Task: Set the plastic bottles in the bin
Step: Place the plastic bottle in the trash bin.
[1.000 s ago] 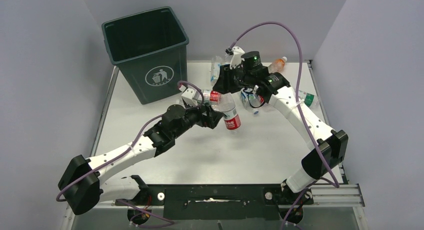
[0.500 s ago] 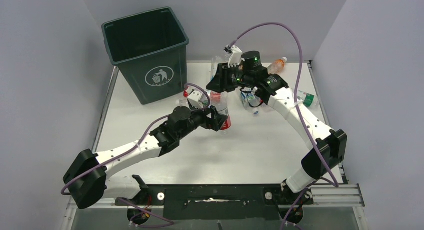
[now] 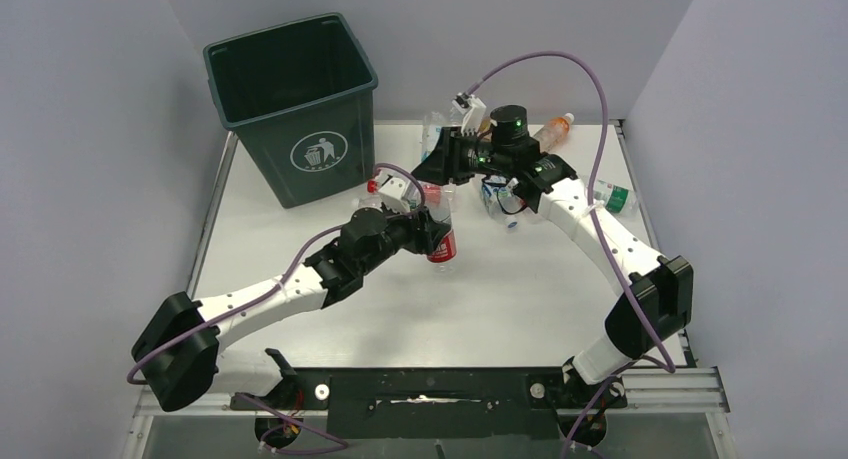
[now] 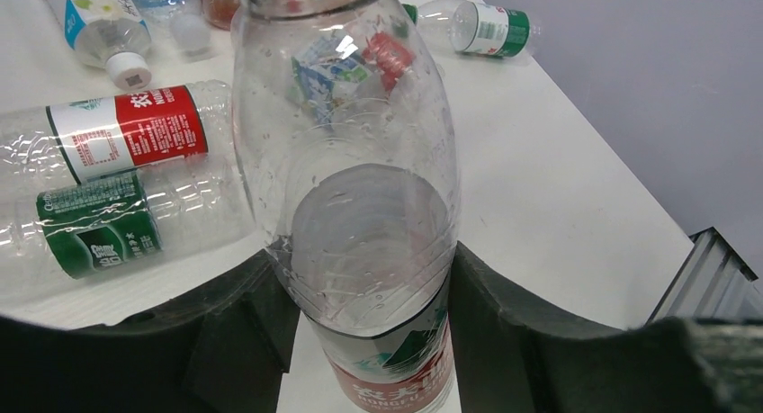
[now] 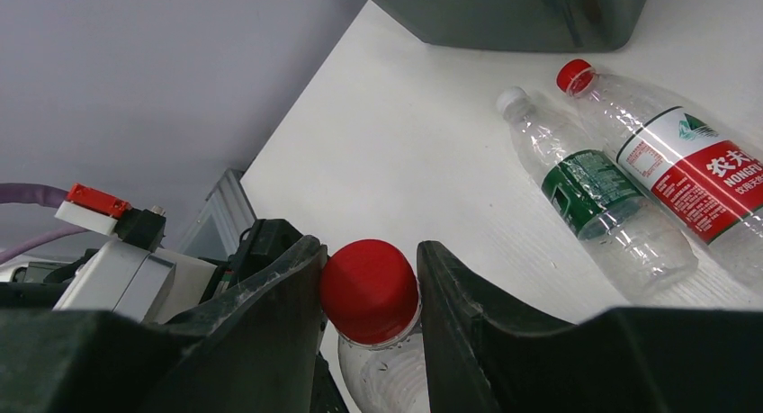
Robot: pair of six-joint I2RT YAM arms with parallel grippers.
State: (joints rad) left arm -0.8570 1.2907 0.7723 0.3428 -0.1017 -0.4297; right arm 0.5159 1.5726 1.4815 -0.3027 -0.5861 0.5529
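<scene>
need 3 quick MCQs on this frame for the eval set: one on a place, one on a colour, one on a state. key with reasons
1. Where does the bin stand on the table?
A. Far left corner
B. Far right corner
C. Near edge, between the arm bases

2. What colour is the cap pinched in the right gripper?
A. White
B. Green
C. Red

3. What is the state of the red-labelled bottle near the table's middle?
A. Lying loose on the table
B. Held by both grippers
C. Inside the bin

Key:
1 A: the top view shows the bin at the far left corner.
2 C: the right wrist view shows a red cap between the fingers.
3 B: the right gripper pinches its cap while the left gripper clamps its body.
</scene>
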